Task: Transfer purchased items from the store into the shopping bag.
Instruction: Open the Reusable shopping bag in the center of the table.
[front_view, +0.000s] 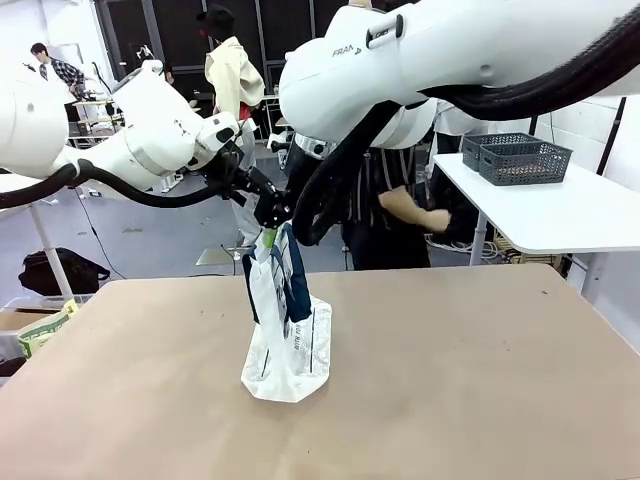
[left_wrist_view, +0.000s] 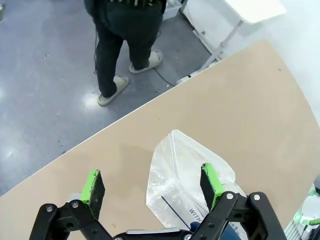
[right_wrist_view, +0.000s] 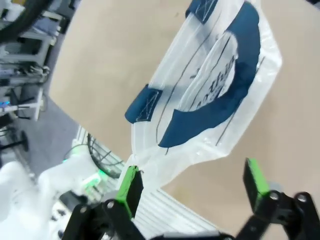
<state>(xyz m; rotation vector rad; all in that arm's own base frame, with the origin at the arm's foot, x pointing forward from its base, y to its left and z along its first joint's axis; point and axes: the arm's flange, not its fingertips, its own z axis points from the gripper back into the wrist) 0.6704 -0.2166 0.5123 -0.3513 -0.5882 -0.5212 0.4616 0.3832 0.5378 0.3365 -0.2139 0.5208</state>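
Shopping bag stands near the middle of the table, its navy handles hanging down just beneath the left tool, whose jaws gape wide above it. Right tool, equally wide, faces the bag, one pad at its edge; contact unclear.

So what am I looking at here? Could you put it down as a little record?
Table: tan top
Shopping bag: whitish plastic, navy handles, standing upright mid-table
Left gripper: open, just over the bag's top
Right gripper: open, facing the bag
Person: standing at the far side
Side table: white, holds grey mesh baskets
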